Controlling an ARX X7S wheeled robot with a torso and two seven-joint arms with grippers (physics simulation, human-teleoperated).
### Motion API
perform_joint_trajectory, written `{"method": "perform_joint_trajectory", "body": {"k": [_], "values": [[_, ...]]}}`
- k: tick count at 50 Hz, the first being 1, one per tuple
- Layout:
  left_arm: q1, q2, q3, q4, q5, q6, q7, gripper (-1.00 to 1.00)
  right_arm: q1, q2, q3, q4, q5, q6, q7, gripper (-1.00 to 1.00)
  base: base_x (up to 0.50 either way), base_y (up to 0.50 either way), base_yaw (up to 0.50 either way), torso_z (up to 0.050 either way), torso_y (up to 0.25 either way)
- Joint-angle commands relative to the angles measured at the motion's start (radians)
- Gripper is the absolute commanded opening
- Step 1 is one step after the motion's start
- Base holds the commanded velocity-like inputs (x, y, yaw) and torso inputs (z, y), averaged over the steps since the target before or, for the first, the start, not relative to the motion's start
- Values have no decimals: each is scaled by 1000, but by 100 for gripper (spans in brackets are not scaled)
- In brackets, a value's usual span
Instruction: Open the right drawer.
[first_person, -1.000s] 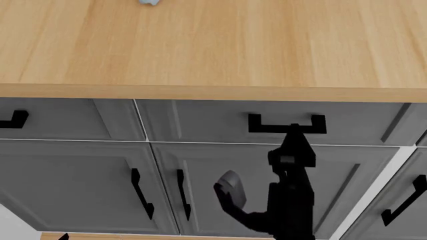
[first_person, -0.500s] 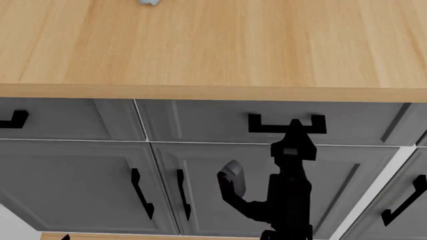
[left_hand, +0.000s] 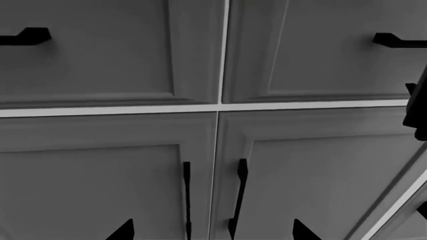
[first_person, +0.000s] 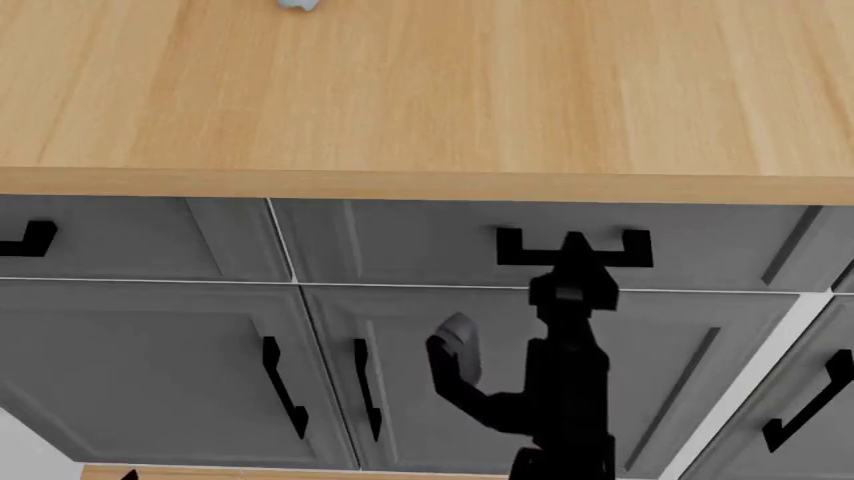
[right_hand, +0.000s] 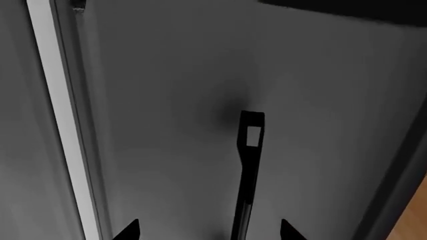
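The right drawer is a grey recessed-panel front under the wooden countertop, and it looks shut flush. Its black U-shaped handle faces me. My right gripper reaches up to the middle of that handle. In the right wrist view the handle bar runs between the two spread fingertips, so the right gripper is open around it. My left gripper is open and empty, facing the cabinet doors below. The drawer handle's end shows in the left wrist view.
The twin left drawer has the same black handle. Below are grey cabinet doors with vertical handles. The wooden countertop overhangs the drawers. A small pale blue thing sits at its far edge.
My right arm has risen and shifted slightly left, bringing the gripper from just under the handle up onto it. The drawer front has not moved.
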Motion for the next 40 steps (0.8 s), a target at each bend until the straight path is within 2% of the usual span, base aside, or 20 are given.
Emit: {"method": "perform_joint_trajectory", "body": {"k": [1,13,28,40], "values": [[4,-3,0,5,-3,7,-7,100,64,-38,-32,156,49,-83,73,100,0,0,0,0,0],[0,-4,8,-5,1,9,-10,100,78,-12,-165,157,189,-75,103,100,0,0,0,0,0],[5,-7,11,8,-1,4,-22,100,126,-3,-513,158,535,-77,153,100,0,0,0,0,0],[2,-10,14,3,-3,9,-25,100,146,0,-701,158,729,-83,173,100,0,0,0,0,0]]}}
